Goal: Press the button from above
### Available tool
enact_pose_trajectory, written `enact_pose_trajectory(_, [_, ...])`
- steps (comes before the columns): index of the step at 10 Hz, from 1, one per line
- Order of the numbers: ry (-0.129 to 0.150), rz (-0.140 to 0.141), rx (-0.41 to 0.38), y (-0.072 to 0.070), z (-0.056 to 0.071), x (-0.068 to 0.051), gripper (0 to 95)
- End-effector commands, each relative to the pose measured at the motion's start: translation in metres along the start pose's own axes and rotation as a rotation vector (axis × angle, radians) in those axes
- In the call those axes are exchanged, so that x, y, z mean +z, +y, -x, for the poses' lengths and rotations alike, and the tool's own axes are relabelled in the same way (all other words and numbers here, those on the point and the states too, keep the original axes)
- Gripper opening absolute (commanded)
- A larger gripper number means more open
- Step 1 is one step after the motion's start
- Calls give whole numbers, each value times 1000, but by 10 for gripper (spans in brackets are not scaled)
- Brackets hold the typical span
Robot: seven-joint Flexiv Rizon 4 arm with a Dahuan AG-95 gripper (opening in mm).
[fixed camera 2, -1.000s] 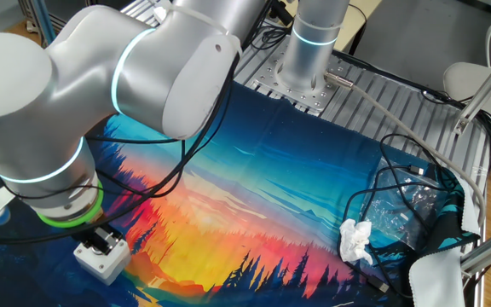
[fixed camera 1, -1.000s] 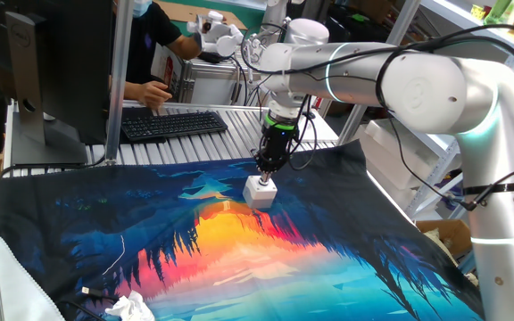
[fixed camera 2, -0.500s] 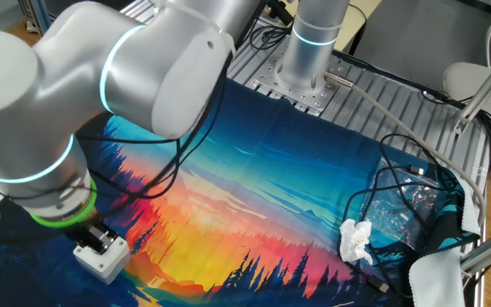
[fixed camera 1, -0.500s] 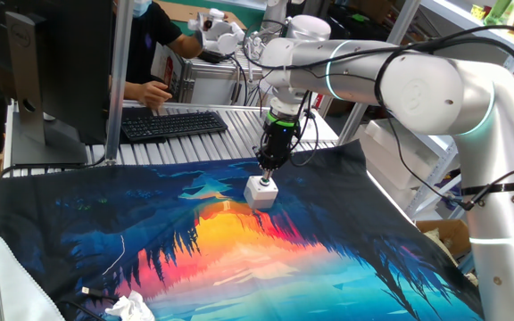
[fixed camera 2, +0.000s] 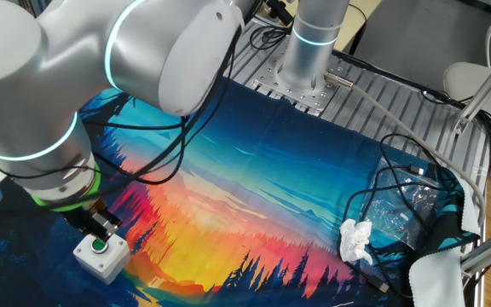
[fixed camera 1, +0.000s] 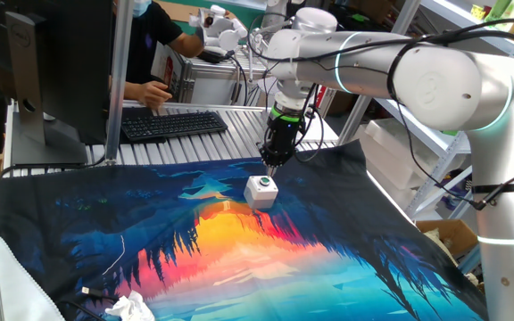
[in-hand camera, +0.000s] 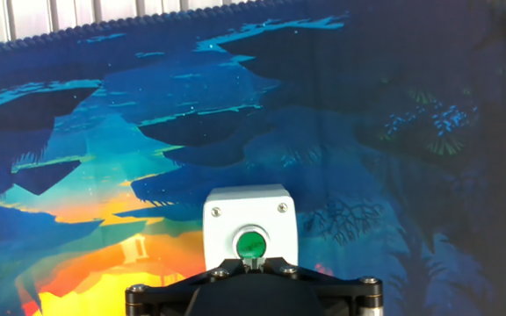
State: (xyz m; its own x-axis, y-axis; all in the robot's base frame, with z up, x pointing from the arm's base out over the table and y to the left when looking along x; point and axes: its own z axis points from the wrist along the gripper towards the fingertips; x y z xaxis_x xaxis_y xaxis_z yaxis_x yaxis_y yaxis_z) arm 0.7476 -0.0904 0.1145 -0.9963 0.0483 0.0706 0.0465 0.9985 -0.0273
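Observation:
The button (fixed camera 1: 261,189) is a small white box with a round green cap. It sits on the colourful landscape cloth (fixed camera 1: 239,250) near its far edge. My gripper (fixed camera 1: 270,164) hangs just above the cap, pointing down, with a small gap between tip and cap. In the other fixed view the button (fixed camera 2: 101,253) lies at the lower left, with the gripper (fixed camera 2: 101,227) above it. In the hand view the green cap (in-hand camera: 250,242) mostly shows, and the gripper (in-hand camera: 251,261) ends in one narrow tip with the fingertips together.
A black keyboard (fixed camera 1: 172,124) and a seated person lie beyond the cloth's far edge, and a monitor (fixed camera 1: 52,62) stands at the left. A crumpled tissue (fixed camera 2: 356,241), cables (fixed camera 2: 399,183) and a plastic bag lie at one corner of the cloth.
The gripper has risen off the button. The green cap, covered by the fingertips before, now shows. The button has not moved.

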Motion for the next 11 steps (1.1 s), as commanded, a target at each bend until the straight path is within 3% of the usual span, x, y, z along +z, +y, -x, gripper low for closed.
enact_pose_trajectory(1, [6,0,-2,-2,0,-4,0])
enact_pose_trajectory(3, [15,1,-3,-4,0,-12,0])
enact_pose_trajectory(11, [15,2,6,-5,-8,-23,0])
